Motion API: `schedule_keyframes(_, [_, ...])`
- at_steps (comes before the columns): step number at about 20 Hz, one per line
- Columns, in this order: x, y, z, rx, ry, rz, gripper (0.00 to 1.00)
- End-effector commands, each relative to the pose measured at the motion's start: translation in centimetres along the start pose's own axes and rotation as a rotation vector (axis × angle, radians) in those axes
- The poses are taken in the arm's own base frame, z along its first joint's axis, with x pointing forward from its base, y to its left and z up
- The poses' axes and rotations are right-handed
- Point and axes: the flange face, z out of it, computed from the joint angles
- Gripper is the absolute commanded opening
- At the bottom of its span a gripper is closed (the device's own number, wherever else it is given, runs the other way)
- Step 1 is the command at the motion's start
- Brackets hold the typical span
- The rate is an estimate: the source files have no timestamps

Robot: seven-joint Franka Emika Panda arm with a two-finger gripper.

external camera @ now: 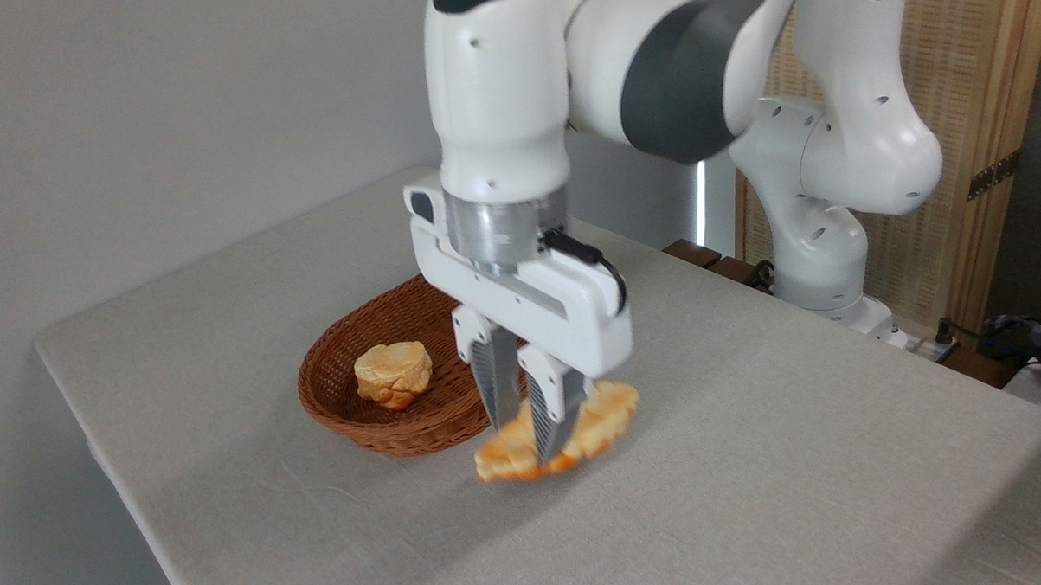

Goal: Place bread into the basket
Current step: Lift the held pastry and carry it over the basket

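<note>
gripper [525,431] is pinched shut on the bread [599,424], basket [352,420] sits just to its left. I'd lift higher, clear that rim, then lower it beside the roll [393,375]

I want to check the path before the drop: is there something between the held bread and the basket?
Nothing visible blocks the way. The gripper holds the bread just right of the basket, near its rim. Inside the basket sits a small round bun at the left part; the right part is hidden behind the gripper.
</note>
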Motion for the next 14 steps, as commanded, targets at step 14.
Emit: schedule_keyframes(14, [12.4, 14.6, -2.0, -0.090, 0.028, 0.078, 0.48])
